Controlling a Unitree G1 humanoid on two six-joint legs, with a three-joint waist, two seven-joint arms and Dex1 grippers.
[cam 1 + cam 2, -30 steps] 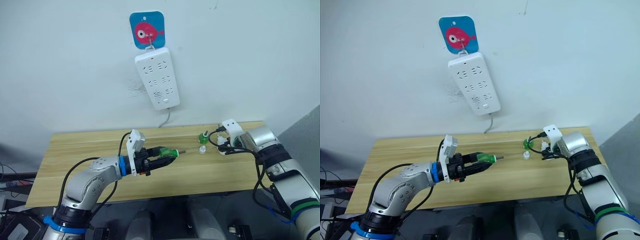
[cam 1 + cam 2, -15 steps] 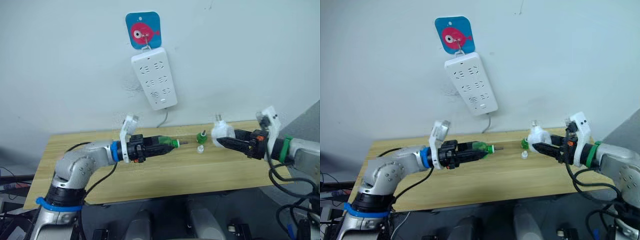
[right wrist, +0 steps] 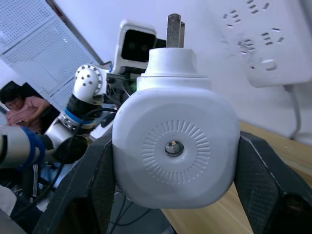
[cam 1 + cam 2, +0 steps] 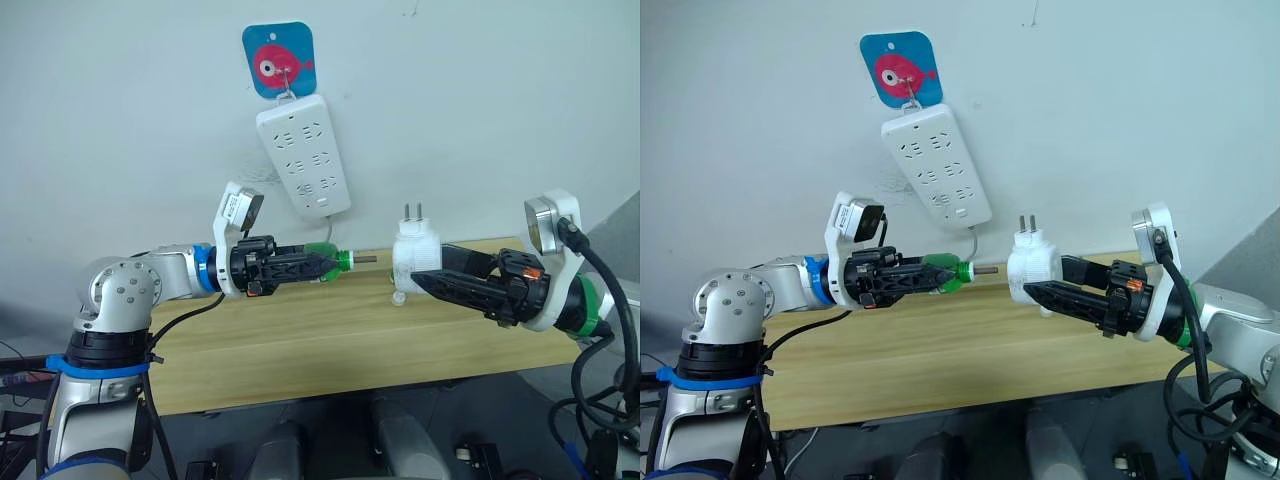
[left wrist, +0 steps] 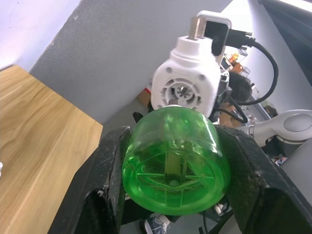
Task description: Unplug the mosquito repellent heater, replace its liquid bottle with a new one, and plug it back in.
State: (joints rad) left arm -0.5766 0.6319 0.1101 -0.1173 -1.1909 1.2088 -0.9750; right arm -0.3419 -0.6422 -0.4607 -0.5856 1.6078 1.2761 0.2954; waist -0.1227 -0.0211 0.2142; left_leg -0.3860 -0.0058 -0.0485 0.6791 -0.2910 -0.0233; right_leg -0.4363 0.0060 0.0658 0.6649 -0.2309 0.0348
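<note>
You see the heater [image 3: 175,148] as smooth matt white plastic, its face moulded with a ring of fine radial ribs; its two prongs [image 4: 412,212] are bare dull metal. The bottle [image 5: 175,168] is translucent glossy green plastic, ending in a thin grey wick [image 4: 985,269]. The fingers [image 5: 109,180] gripping it are matt black plastic with a faintly grainy surface. The table [image 4: 300,340] shows pale wood with straight grain and a low sheen. The power strip [image 4: 936,166] is smooth white plastic. The wall [image 4: 500,100] looks matt, painted.
</note>
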